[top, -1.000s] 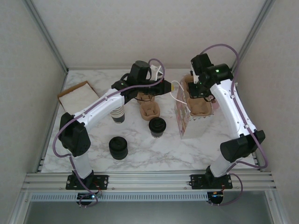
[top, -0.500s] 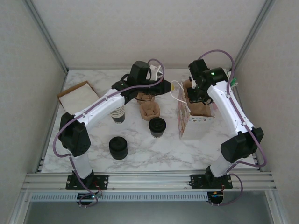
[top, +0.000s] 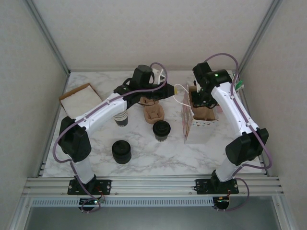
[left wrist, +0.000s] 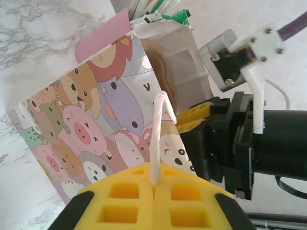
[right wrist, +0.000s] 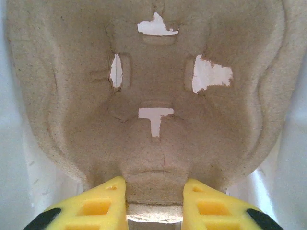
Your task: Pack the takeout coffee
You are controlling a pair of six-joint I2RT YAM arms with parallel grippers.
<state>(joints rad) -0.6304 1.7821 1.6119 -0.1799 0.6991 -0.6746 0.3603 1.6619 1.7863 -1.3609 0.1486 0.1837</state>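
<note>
Marbled white surface (top: 158, 160), walled on three sides: we see the left fingers (left wrist: 144, 191) pressed together on the white cord handle (left wrist: 160, 129) of a cartoon-animal paper bag (left wrist: 91, 124), with the cord slack and curved. Inside the bag's open mouth, the right fingers (right wrist: 115, 203) pinch the edge of a brown pulp cup carrier (right wrist: 153, 96). The lidded coffee cup (top: 161, 130) stands upright on the surface, toward the arm bases from the left fingers and just left of the bag, touched by neither. A second carrier (top: 153, 112) lies between that cup and the left fingers. A stack of lids (top: 121, 151) sits farther off.
</note>
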